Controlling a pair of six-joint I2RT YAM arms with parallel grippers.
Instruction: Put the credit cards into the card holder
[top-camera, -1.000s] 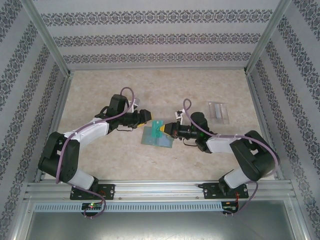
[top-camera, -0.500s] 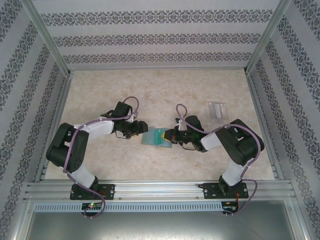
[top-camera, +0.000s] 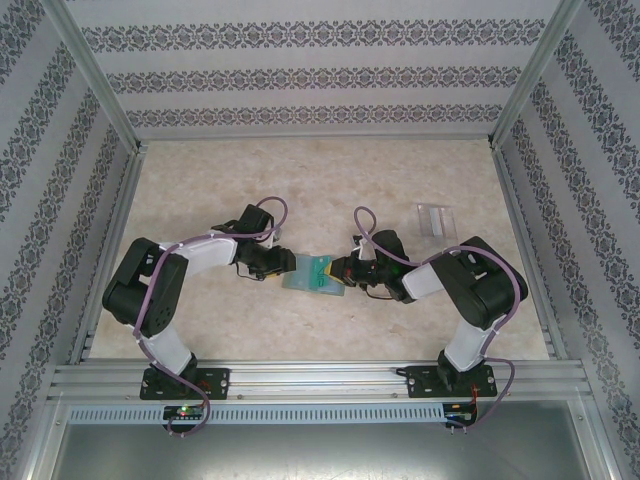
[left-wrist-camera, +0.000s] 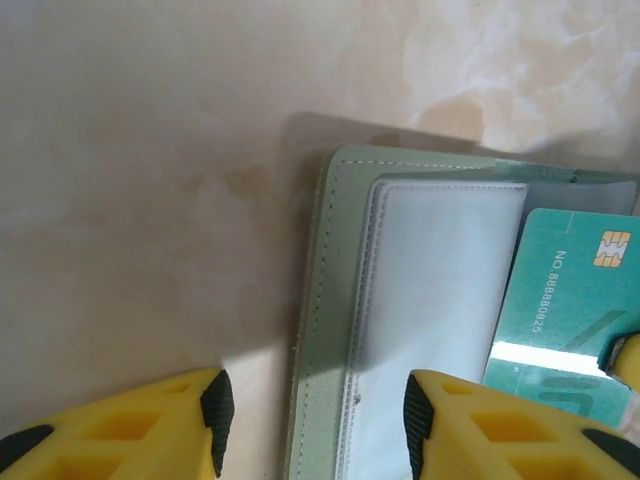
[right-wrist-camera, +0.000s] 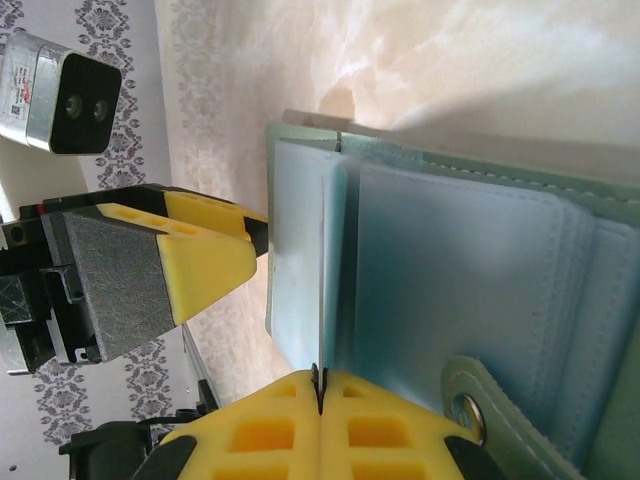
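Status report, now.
Left gripper open, straddling card holder edge. Right gripper shut on teal card, over open holder. Other cards lie apart on table.

Card holder (top-camera: 312, 276) central, card (left-wrist-camera: 560, 300) atop it; spare cards (top-camera: 436, 219) behind, far right.

- Bench (top-camera: 200, 180): beige marbled top, matte.
- Enclosure walls (top-camera: 300, 75): white, grey damask bands, on three sides.
- Aluminium rail (top-camera: 320, 380): slotted, along the bench's near edge.

Left hand (top-camera: 279, 266) has moved up to the card holder's (top-camera: 312, 276) edge; right hand (top-camera: 340, 270) has lowered its credit card (left-wrist-camera: 560, 290)
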